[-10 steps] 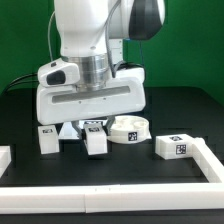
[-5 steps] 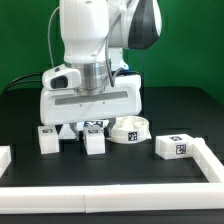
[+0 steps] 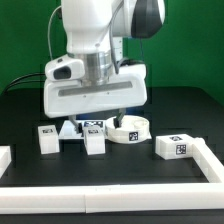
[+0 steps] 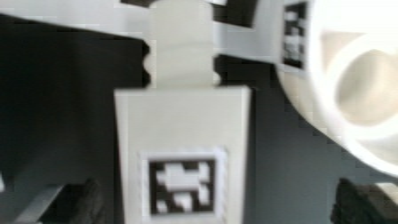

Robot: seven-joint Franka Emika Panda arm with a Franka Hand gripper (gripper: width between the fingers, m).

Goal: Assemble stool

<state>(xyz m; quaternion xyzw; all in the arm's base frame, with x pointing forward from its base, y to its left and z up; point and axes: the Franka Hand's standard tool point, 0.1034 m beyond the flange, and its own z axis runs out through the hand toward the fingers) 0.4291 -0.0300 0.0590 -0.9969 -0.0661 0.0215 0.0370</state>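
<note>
While your end effector (image 4: 206, 203) hangs wide open over the middle leg (image 3: 95, 142), nothing looks joined yet: seat disc (image 3: 128, 131) and both outer legs (image 3: 46, 138) (image 3: 172, 148) sit loose on the bench (image 3: 120, 172), every fitting ahead.

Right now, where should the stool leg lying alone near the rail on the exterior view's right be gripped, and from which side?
Probably best to take the leg at mid-length, across its two long flat sides, coming straight down from above. It lies flat, tag upward, and the border rail stands close beside its end.
</note>
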